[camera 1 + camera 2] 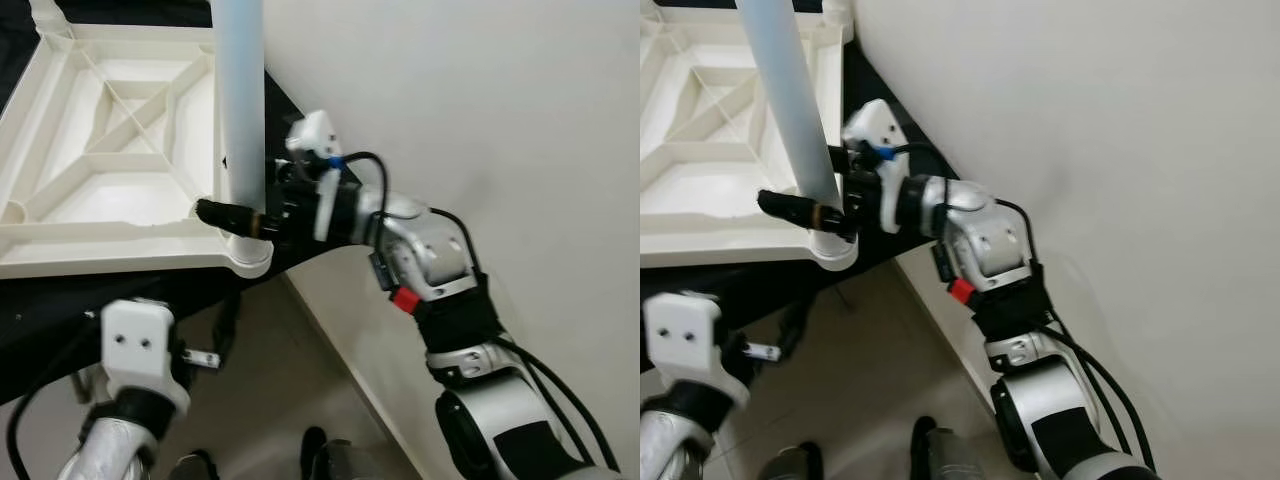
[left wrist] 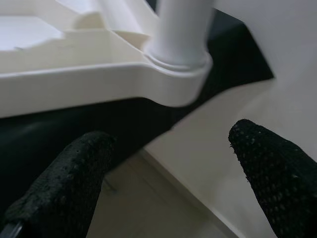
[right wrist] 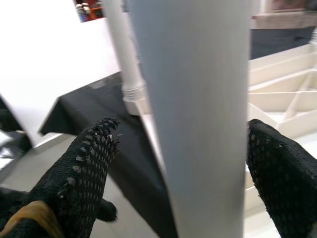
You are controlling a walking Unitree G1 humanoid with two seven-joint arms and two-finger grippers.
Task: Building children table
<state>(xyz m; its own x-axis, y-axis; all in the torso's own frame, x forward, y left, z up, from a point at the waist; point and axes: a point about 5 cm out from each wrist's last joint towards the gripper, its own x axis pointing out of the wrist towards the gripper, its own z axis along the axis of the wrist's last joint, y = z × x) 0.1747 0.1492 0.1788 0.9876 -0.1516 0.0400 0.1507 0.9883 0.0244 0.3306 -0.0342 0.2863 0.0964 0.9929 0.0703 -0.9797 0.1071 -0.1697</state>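
Tabletop [image 1: 110,150], cream plastic and turned underside up so its ribs show, lies on a black counter [image 1: 60,300] whose corner meets a white wall [image 1: 480,110]. At the tabletop's near corner, the one closest to the wall, a pale leg [image 1: 240,100] stands upright in its round socket [image 1: 250,255].

Right tool [image 1: 235,217] reaches in from the wall side, level with the foot of that leg, just above the socket. Its two black fingers [image 3: 79,173] are spread and straddle the leg, one on each side. In the right wrist view the leg runs up between them, with a gap on the one side and the other finger close against it; whether either finger truly presses the leg I cannot tell. In the same view a second leg [image 3: 124,54] stands in a socket at a further corner of the tabletop.

Left tool [image 2: 168,183] is just off the counter's near edge, about level with the tabletop and apart from it. Its fingers [image 2: 64,183] are wide apart and hold nothing; its wrist view looks across and slightly down at the socket, the leg's base and the counter's dark edge.

Below the counter is a light tiled floor [image 1: 270,400].
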